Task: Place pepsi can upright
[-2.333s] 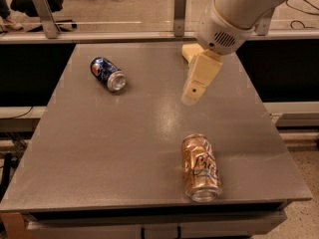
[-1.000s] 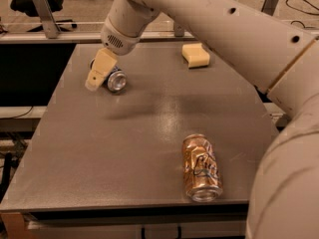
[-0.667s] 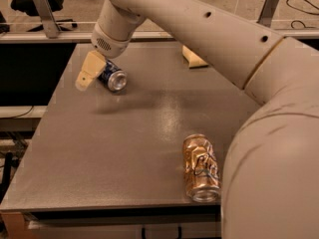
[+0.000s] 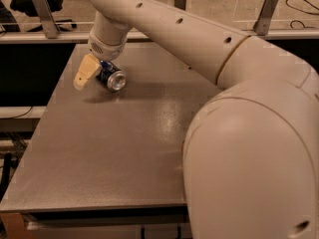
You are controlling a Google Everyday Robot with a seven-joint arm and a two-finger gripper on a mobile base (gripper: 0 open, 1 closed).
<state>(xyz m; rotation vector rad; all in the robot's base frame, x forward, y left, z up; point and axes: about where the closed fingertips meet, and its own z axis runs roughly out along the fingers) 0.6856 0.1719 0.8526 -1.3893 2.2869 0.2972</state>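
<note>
The pepsi can (image 4: 112, 78) is dark blue with a silver end. It lies on its side at the far left of the grey table (image 4: 109, 148), its end facing the front right. My gripper (image 4: 85, 74) is low over the table, right against the can's left side, with its tan tip pointing down and left. I cannot tell whether it holds the can. My white arm (image 4: 199, 39) reaches in from the right.
My arm's large white body (image 4: 254, 153) fills the right of the view and hides that part of the table. A metal rail with posts (image 4: 44, 14) runs behind the table's far edge. The table's left edge lies close to the gripper.
My gripper has swung from the table's right side to the far left and come down against the pepsi can. My arm now hides the gold can and the yellow sponge.
</note>
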